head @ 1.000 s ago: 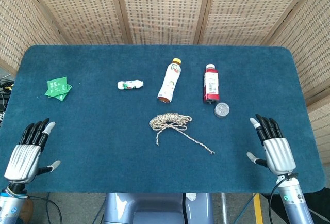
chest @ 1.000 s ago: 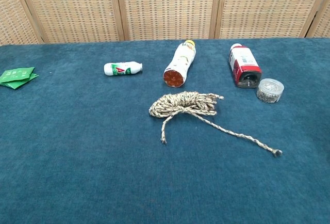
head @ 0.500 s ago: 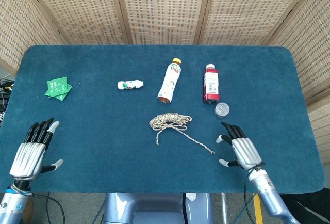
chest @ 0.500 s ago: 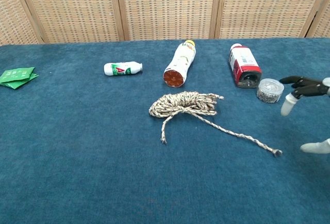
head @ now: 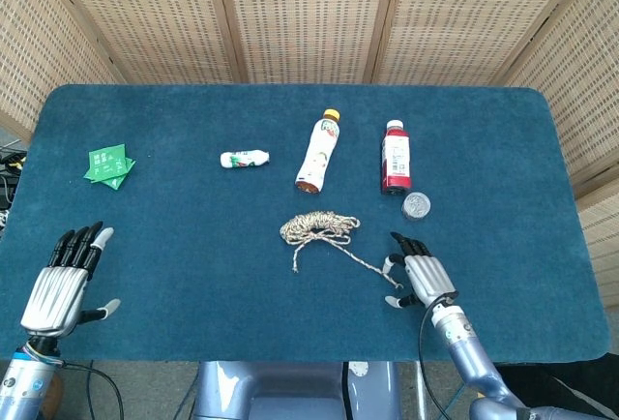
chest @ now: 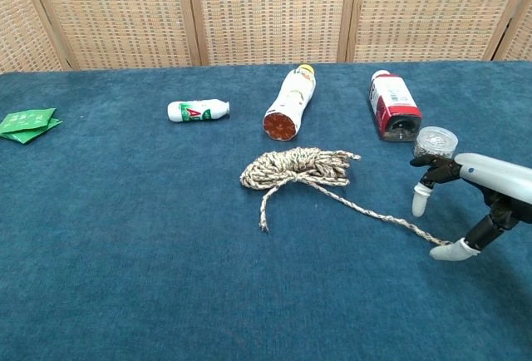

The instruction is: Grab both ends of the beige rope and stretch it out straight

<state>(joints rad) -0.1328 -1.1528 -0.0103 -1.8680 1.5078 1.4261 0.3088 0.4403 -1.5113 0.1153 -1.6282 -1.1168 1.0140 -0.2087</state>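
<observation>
The beige rope (head: 319,226) (chest: 295,167) lies mid-table as a loose coil with two tails. The short tail ends toward the front; the long tail runs to the front right. My right hand (head: 421,280) (chest: 478,203) hovers at the long tail's end, fingers spread and holding nothing. In the chest view its thumb tip lies right beside that end; whether they touch is unclear. My left hand (head: 60,280) hangs open over the table's front left corner, far from the rope, and shows only in the head view.
Behind the rope lie a yellow-capped bottle (head: 317,151) (chest: 288,103), a red bottle (head: 395,157) (chest: 392,106) and a small white bottle (head: 244,159) (chest: 197,111). A small round jar (head: 416,206) (chest: 435,140) stands just behind my right hand. Green packets (head: 109,165) (chest: 27,122) lie far left.
My right hand has moved left from the table's front right to the end of the rope's long tail. The left hand has barely shifted, and the rope has not moved.
</observation>
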